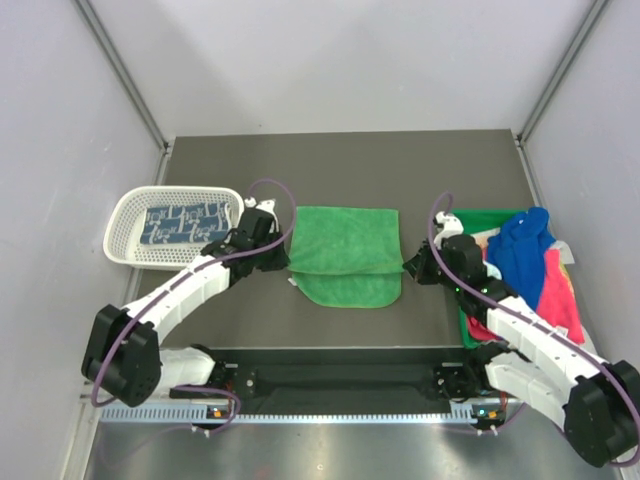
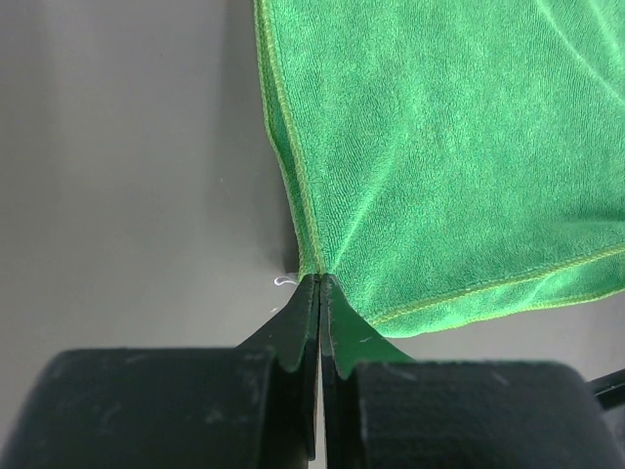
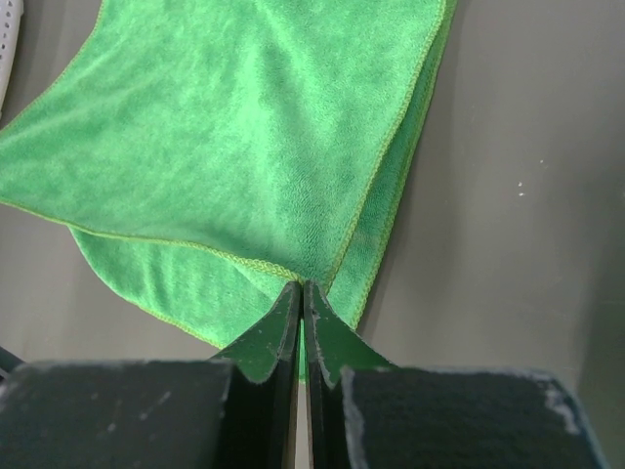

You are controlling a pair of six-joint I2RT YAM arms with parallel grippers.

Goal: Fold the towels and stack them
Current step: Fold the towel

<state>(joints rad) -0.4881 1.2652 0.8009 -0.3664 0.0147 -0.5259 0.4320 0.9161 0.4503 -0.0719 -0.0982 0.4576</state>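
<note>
A green towel point(image 1: 345, 255) lies mid-table, its far half doubled over the near half, whose near edge sticks out. My left gripper point(image 1: 283, 258) is shut on the top layer's left corner point(image 2: 311, 264). My right gripper point(image 1: 407, 266) is shut on the top layer's right corner point(image 3: 308, 274). A blue-and-white patterned towel point(image 1: 180, 224) lies folded in the white mesh basket point(image 1: 125, 222) at the left. A royal blue towel point(image 1: 520, 247) and a pink/red towel point(image 1: 557, 290) lie heaped in a green basket at the right.
The table's dark surface point(image 1: 340, 170) stretches behind the green towel. Grey walls enclose the left, back and right sides. The heap of towels sits close beside my right arm point(image 1: 520, 335).
</note>
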